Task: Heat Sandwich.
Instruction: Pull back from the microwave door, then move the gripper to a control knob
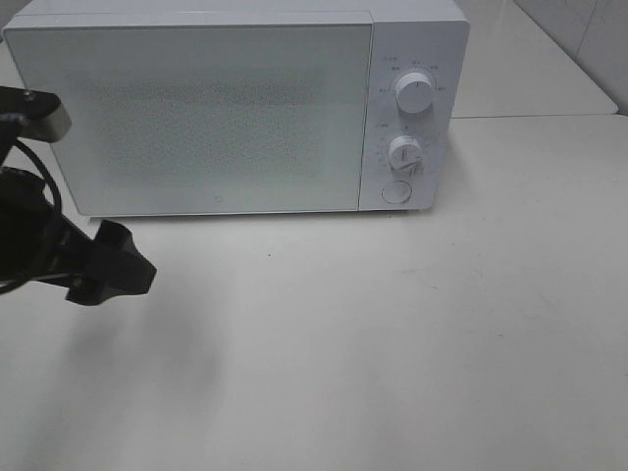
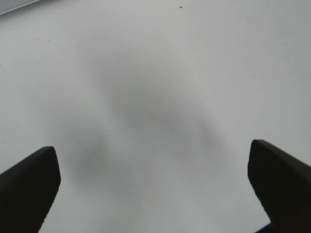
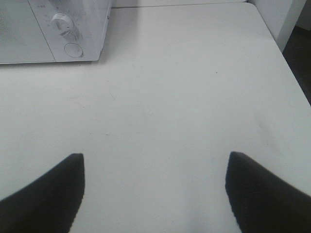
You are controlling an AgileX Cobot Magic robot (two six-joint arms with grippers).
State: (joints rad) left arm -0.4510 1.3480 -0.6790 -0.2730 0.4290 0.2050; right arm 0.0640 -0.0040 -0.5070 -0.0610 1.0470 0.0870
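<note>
The sandwich is out of view in every frame. The white microwave (image 1: 196,118) stands at the back of the table with its door shut, and its corner with the dials also shows in the right wrist view (image 3: 73,29). My left gripper (image 1: 132,260) hovers over the table in front of the microwave's left end. It is open, its fingers (image 2: 29,189) wide apart with only bare table between them. My right gripper (image 3: 155,191) is also open and empty over bare table, to the right of the microwave, and it lies outside the exterior high view.
The microwave's panel carries two round knobs (image 1: 414,95) (image 1: 403,152) and a round button (image 1: 396,191). The table's right edge (image 3: 284,58) drops off to a dark floor. A second table surface (image 1: 530,59) lies behind, to the right.
</note>
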